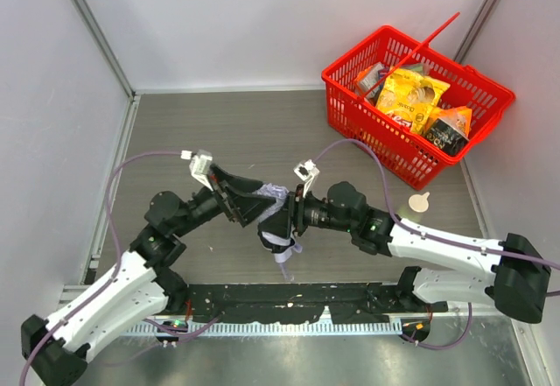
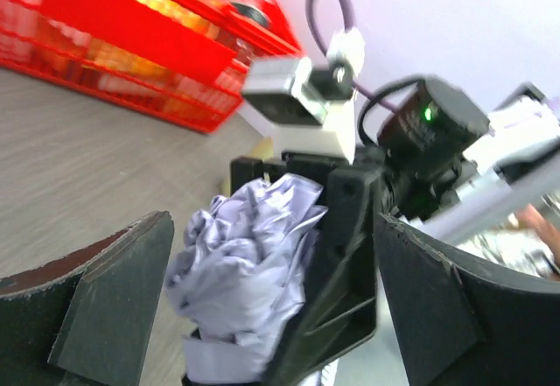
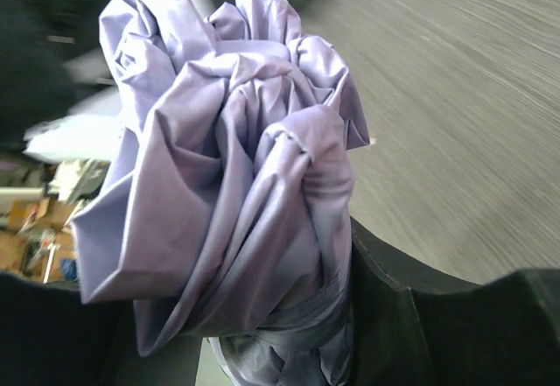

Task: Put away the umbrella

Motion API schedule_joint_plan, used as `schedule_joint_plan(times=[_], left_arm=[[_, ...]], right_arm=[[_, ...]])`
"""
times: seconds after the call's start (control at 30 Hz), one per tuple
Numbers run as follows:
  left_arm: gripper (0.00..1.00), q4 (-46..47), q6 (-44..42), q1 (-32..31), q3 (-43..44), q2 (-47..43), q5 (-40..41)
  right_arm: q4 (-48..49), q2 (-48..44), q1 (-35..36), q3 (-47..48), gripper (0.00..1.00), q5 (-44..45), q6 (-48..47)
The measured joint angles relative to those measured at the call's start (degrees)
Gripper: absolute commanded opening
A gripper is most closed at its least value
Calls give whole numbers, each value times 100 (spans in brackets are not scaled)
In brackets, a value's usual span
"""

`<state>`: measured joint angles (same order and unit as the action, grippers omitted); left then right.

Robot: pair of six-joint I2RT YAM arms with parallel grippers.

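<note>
**Overhead and wrist views.** We see the two arms meeting over the middle of the grey wood-grain surface (image 1: 219, 132), towards its near edge. The umbrella (image 1: 278, 228) hangs between them as a crumpled lavender bundle, raised off the surface. A thin strip of it dangles below.

**Right claw.** The right claw (image 1: 283, 214) is clamped on the umbrella. In the right wrist view the gathered fabric (image 3: 227, 176) fills most of the picture, bunched into folds at its top. It rises from between the dark fingers (image 3: 420, 333) at the bottom edge. In the left wrist view the same claw (image 2: 341, 255) appears as a black block pressed against the side of the fabric (image 2: 245, 272).

**Left claw.** The left claw (image 1: 254, 204) is spread wide. In its own wrist view the two fingers (image 2: 114, 298) stand far apart at either side of the picture, with the umbrella and the right claw between them. We cannot tell whether either finger touches the fabric.

**Surroundings.** A red basket (image 1: 350, 80) sits at the far right corner, well apart from the umbrella, and holds yellow and dark snack packets (image 1: 409, 97). A small pale object (image 1: 420, 202) lies on the surface just beside the right arm.
</note>
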<state>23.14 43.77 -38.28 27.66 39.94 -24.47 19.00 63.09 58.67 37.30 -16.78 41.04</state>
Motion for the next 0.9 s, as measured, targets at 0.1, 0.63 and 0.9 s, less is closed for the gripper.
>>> schedule_joint_plan(times=[0.1,0.63,0.9], left_arm=[[100,-1174,-105,4,352,-568,964],[100,-5560,-227,11,1692,-2643,4070],[100,-6085,-164,11,1700,-2756,3775]], right_arm=[[-634,275,-81,221,39,439,-44],[-4334,5713,-1563,5761,47,2568,-1174],[-4852,6822,-1700,6926,78,2610,-1263]])
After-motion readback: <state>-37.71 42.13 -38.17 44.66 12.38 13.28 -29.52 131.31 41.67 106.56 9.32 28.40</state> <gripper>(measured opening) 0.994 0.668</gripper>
